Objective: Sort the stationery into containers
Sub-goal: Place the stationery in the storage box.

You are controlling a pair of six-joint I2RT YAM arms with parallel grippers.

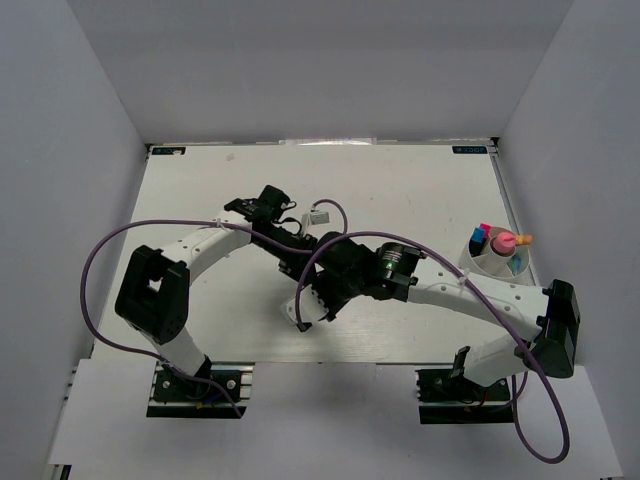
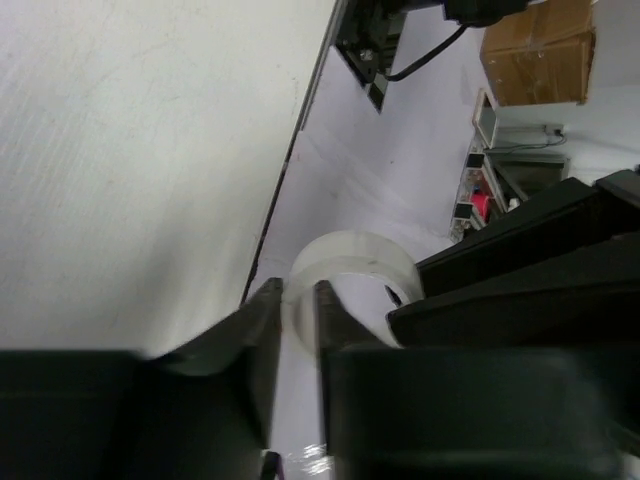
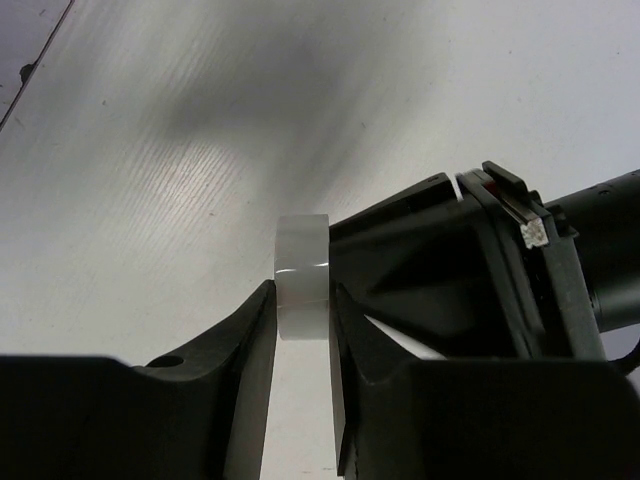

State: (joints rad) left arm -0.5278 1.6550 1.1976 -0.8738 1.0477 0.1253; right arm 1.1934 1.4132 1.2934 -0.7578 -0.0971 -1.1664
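Obs.: white ring (image 3: 302,265) sits between both sets of jaws at mid-bench, apparently lifted off the bench (image 3: 150,150).

Left jaws: closed on the ring, pinching one stretch of its wall (image 2: 350,262) between the two fingertips (image 2: 265,300).

Right jaws: narrowed around the same ring, one finger (image 3: 255,320) just beside each flat face. The ring is seen edge-on here, so its hole axis runs finger to finger across the gap. I cannot tell whether the pads are pressing or only just beside the faces.

Key relation: the ring lies at the very tips of the right jaws, centred in the gap. The left jaws hold its far side from the opposite direction.

Judgement: this is a hand-over. The right jaws need a firm hold before the left jaws let go. The white cup (image 1: 478,268), with markers (image 1: 503,241) in it, lies on the right arm's side, well apart from the jaws.
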